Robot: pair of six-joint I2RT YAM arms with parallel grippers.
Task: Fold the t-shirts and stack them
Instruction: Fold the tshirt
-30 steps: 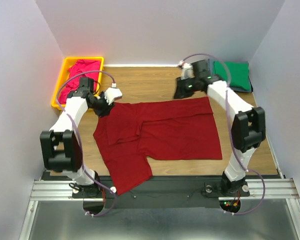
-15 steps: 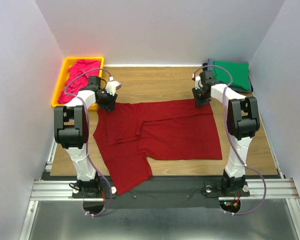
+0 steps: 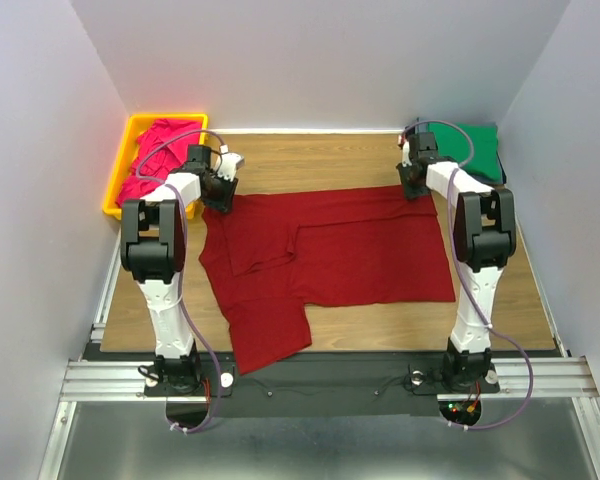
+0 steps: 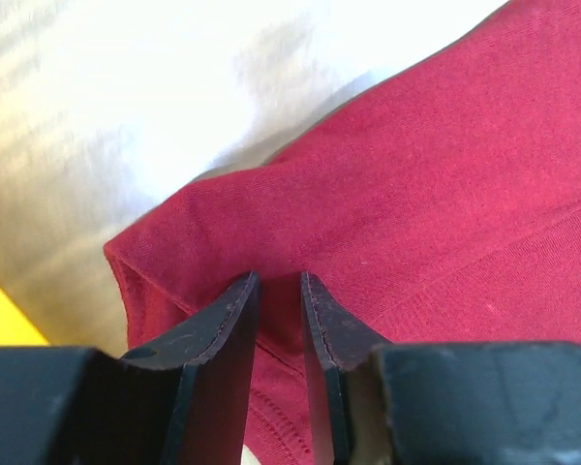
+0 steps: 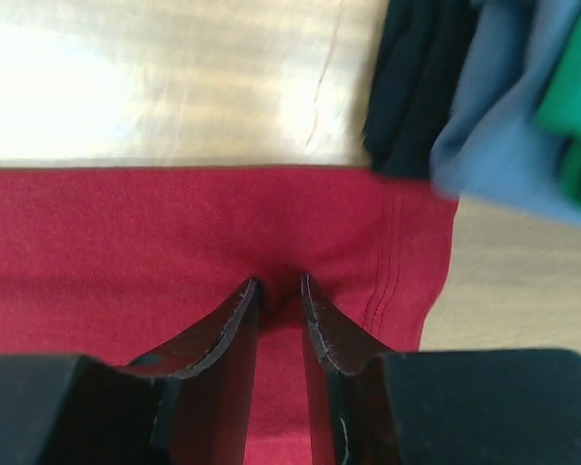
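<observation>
The large dark red t-shirt (image 3: 350, 250) lies spread on the wooden table, one sleeve folded in and its lower left part hanging towards the front edge. My left gripper (image 3: 218, 196) pinches its far left corner; in the left wrist view the gripper (image 4: 278, 281) has red cloth (image 4: 436, 194) between its nearly closed fingers. My right gripper (image 3: 416, 188) pinches the far right corner; in the right wrist view the gripper (image 5: 278, 284) grips the hem (image 5: 174, 232). The magenta-pink t-shirt (image 3: 158, 150) lies in the bin. Green (image 3: 475, 148), grey (image 5: 494, 107) and black (image 5: 412, 87) t-shirts are stacked at the back right.
The yellow plastic bin (image 3: 120, 165) stands at the back left against the wall. The folded stack sits close beside my right gripper. White walls close in the table on three sides. Bare wood shows behind the red shirt (image 3: 310, 160) and at the front right (image 3: 430, 325).
Both grippers closed on the red shirt's far corners and moved back and apart. The shirt's far edge is now stretched straight, and the whole shirt has slid back and a little right.
</observation>
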